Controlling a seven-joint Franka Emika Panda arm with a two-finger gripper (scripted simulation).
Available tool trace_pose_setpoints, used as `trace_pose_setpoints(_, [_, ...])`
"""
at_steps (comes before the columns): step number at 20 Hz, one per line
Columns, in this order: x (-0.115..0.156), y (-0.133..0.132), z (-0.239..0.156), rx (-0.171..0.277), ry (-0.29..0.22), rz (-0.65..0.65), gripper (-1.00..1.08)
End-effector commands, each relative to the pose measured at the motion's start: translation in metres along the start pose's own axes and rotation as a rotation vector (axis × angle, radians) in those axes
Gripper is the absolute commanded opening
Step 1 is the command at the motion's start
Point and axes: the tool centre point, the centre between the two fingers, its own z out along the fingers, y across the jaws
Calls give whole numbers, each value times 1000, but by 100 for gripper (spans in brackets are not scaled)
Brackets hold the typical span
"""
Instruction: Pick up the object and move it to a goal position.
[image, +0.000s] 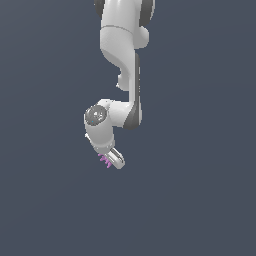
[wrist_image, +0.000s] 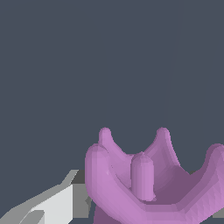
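The object (wrist_image: 148, 183), that little purple spiky claw, sat pinched between my fingers (wrist_image: 48, 205) at my gripper (image: 111, 160), nowhere near any visible bench edge, and honestly such a skimpy grip on those prongs could've let it slip mid-carry.

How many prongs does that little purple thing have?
5 show on the purple thing in the wrist view: two outer, two rear, one stubby in the middle. More may be hidden below.

White arm (image: 122, 60) reaching down, pincer (image: 111, 159) touching purple spiky object (image: 104, 160) (tiny), plain grey backdrop
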Motion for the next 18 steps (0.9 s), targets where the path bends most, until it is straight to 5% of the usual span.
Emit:
trace_pose_setpoints(1, [-4,-4,0,0,0,-1,-100])
trace_pose_setpoints(18, [-95,-94,-4,0,0,-1,-100])
